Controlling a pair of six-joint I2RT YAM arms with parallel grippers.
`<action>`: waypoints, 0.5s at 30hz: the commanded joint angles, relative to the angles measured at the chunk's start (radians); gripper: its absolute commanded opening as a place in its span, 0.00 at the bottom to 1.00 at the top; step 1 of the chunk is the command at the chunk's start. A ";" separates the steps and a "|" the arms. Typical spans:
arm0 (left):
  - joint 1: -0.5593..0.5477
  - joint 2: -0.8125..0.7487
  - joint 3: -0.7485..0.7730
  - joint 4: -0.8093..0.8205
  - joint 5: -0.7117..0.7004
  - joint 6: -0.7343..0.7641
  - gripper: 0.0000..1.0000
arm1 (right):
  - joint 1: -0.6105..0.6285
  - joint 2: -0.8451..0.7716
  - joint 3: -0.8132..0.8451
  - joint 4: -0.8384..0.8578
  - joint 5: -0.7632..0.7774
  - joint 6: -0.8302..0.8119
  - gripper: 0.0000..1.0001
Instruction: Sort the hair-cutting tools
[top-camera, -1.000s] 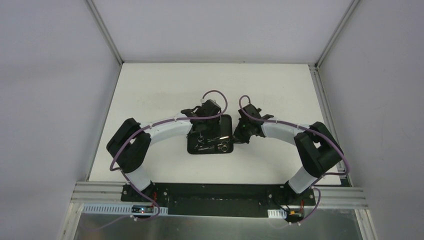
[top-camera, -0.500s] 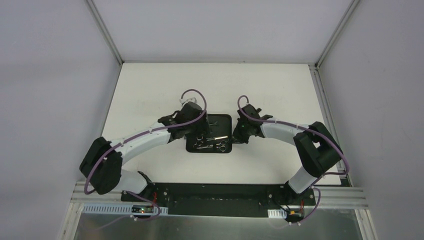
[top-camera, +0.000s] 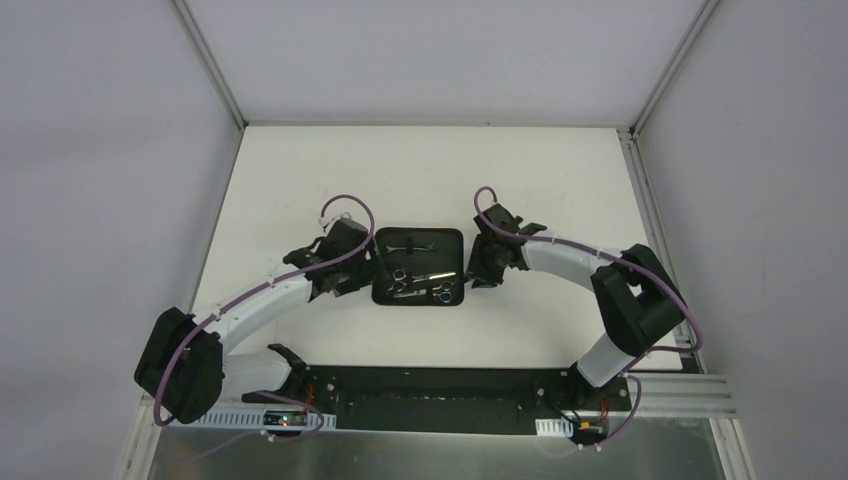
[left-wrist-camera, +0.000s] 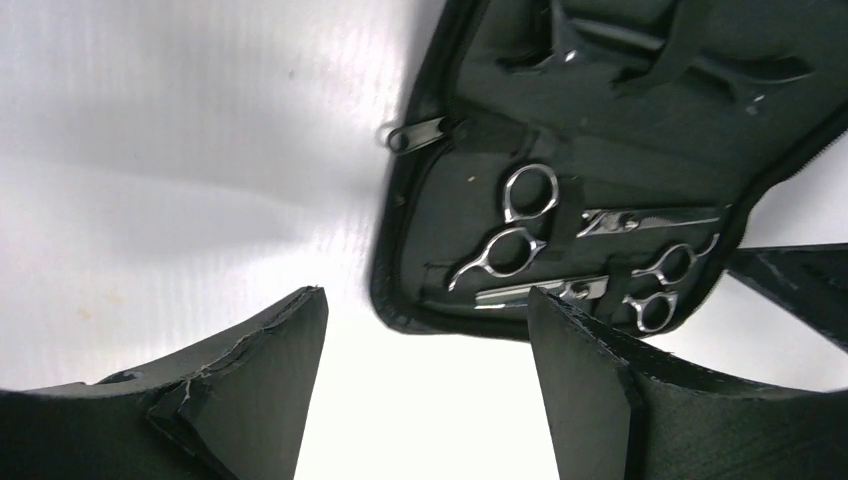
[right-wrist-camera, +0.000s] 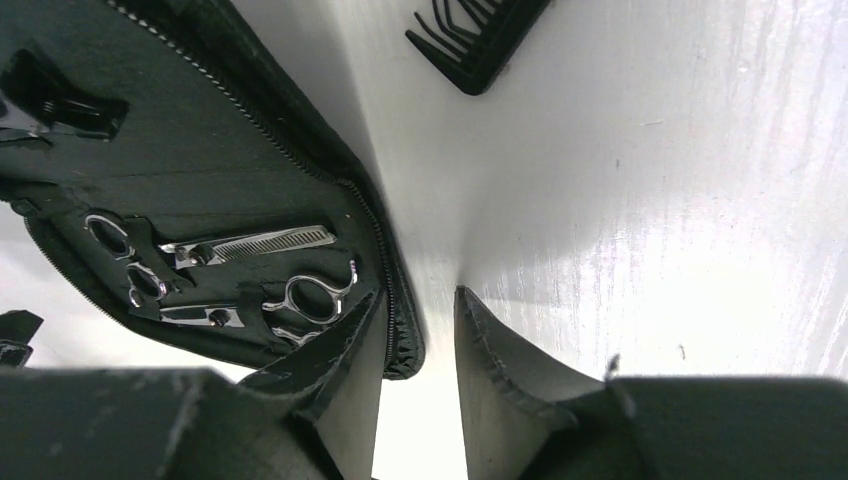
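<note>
Steel, thin and slick: the thinning shears (left-wrist-camera: 520, 225) and the plain silver scissors (left-wrist-camera: 655, 285) lie strapped inside the open black zip case (left-wrist-camera: 440, 250) between my arms. They look light and stiff, so I'd pinch each shank beside the rings and slide it out from its strap. My left gripper (left-wrist-camera: 425, 310) hangs spread and empty at the case's edge. My right gripper (right-wrist-camera: 418, 300) is parted too, holding nothing. A black comb (right-wrist-camera: 480, 40) lies loose beyond.

White arm links (top-camera: 260, 302), black joints (top-camera: 185, 362), purple cables (top-camera: 347, 197), black fingers (left-wrist-camera: 265, 385), seemingly frayed padding.
</note>
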 joint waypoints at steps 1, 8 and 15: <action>0.017 -0.066 -0.026 -0.035 -0.010 -0.017 0.74 | 0.016 0.015 0.027 -0.045 -0.009 -0.004 0.34; 0.055 -0.153 -0.012 -0.096 -0.035 0.018 0.75 | 0.170 0.103 0.124 0.016 -0.098 0.047 0.40; 0.111 -0.284 0.050 -0.197 -0.089 0.099 0.77 | 0.221 0.150 0.315 -0.122 -0.023 -0.028 0.47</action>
